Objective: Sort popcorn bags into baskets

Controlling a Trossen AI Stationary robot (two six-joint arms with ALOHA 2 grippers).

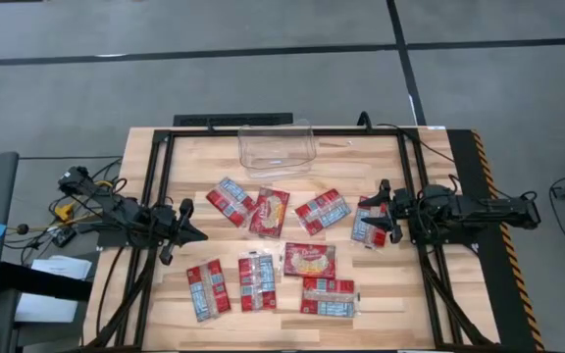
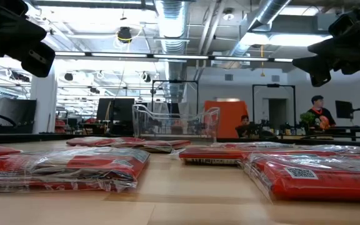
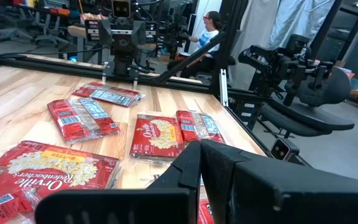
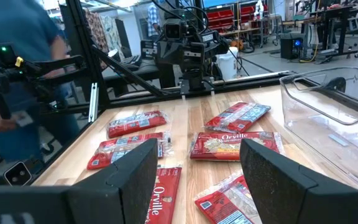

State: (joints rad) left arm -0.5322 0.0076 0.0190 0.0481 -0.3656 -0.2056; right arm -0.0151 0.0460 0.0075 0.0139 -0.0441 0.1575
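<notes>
Several red popcorn bags (image 1: 310,260) lie flat on the wooden table, in a far row and a near row; they also show in the low view (image 2: 74,165). The clear tub (image 1: 276,147) stands at the middle of the table's far edge, and I see nothing in it (image 4: 331,118). My left gripper (image 1: 196,222) hovers at the left of the bags with its fingers shut (image 3: 201,149). My right gripper (image 1: 385,211) hangs open (image 4: 197,146) above the rightmost bag (image 1: 369,226). The low view shows it well above the table (image 2: 330,47).
Black frame rails (image 1: 155,196) run along the table's left, right and far sides. Bare wood lies between the tub and the far row of bags (image 1: 351,167). A person in blue (image 4: 23,56) stands beyond the table's near side, and others sit in the room behind (image 2: 317,112).
</notes>
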